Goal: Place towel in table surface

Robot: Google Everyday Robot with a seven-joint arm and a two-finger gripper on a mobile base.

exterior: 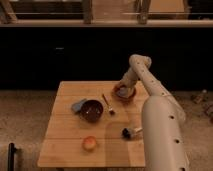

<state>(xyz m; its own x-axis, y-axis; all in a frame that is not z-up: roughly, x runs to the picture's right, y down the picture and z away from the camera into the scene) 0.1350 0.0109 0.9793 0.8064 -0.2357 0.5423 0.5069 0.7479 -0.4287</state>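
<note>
Gripper [120, 88] at far bowl [128, 95]; dark bowl [92, 110], spoon [108, 105], orange [90, 143] (front), brush [131, 132].
</note>
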